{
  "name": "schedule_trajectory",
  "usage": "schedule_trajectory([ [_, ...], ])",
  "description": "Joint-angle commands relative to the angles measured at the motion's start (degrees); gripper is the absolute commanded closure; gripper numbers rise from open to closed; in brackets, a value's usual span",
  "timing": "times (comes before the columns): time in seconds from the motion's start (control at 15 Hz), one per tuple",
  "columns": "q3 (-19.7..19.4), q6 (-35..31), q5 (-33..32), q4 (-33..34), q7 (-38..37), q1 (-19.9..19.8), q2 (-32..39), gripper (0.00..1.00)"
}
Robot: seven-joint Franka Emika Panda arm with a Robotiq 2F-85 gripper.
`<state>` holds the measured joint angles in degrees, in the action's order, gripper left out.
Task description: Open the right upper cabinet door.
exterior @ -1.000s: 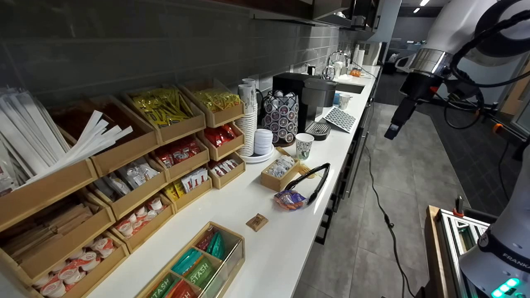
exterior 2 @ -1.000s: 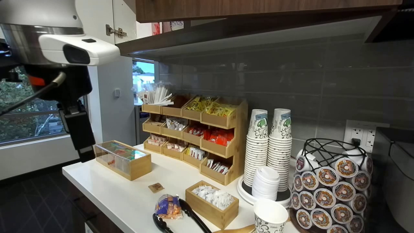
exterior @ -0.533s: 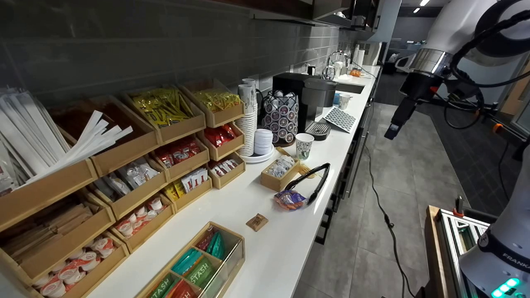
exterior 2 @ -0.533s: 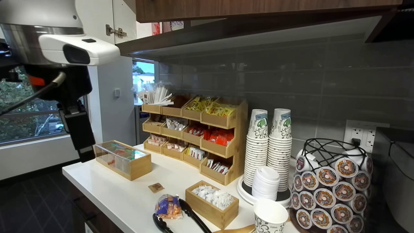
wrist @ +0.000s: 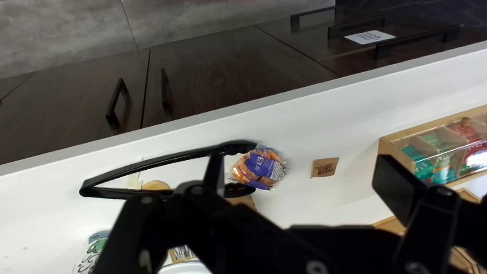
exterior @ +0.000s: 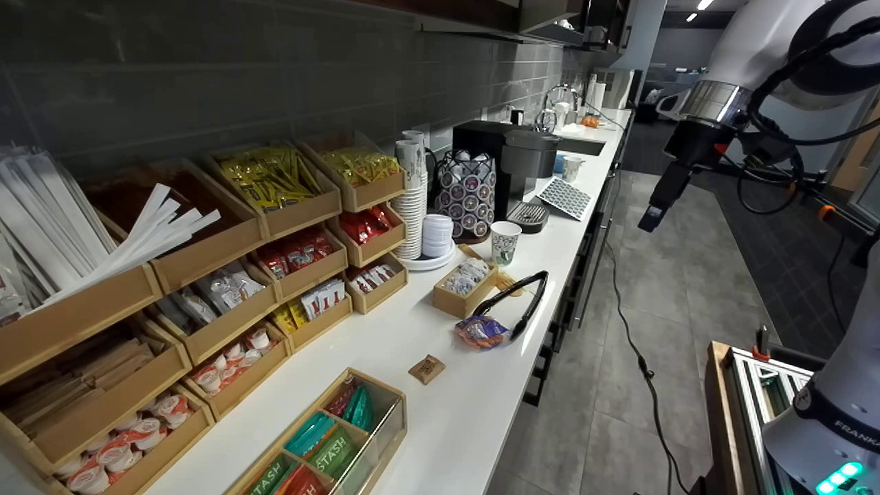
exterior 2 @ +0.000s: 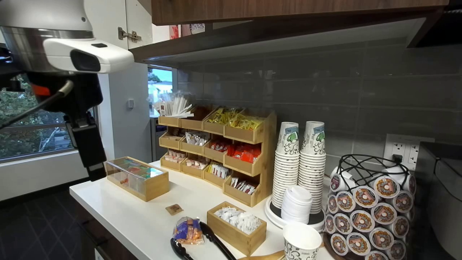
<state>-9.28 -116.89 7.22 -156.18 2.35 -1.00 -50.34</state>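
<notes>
The dark brown wooden upper cabinet door [exterior 2: 288,11] runs along the top of an exterior view. Its upper part and handle are out of view. Under its left end a gap shows the cabinet's inside, with red and white things; how far the door stands open I cannot tell. At its left, a white door panel with a metal hinge [exterior 2: 129,35] stands swung open. My gripper [exterior 2: 96,172] hangs pointing down, well below and left of the brown door, touching nothing visible. It also shows over the aisle [exterior: 650,218]. In the wrist view its fingers [wrist: 302,167] are wide apart and empty.
The white counter [wrist: 296,114] carries black tongs [wrist: 152,163], a snack bag [wrist: 260,169], a small brown packet [wrist: 324,167] and a tea box [exterior 2: 139,177]. A tiered organizer [exterior 2: 269,162], cup stacks [exterior 2: 313,173] and a pod rack [exterior 2: 368,198] stand along the wall.
</notes>
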Motion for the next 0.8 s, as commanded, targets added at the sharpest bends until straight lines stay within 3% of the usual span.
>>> schedule_trajectory([
  [0.0,0.74,0.25,0.71,0.16,0.62,-0.90,0.15,0.00],
  [0.53,0.74,0.25,0.71,0.16,0.62,-0.90,0.15,0.00],
  [0.73,6.71,2.54,-0.36,0.70,-3.69,-1.29,-9.33,0.00],
])
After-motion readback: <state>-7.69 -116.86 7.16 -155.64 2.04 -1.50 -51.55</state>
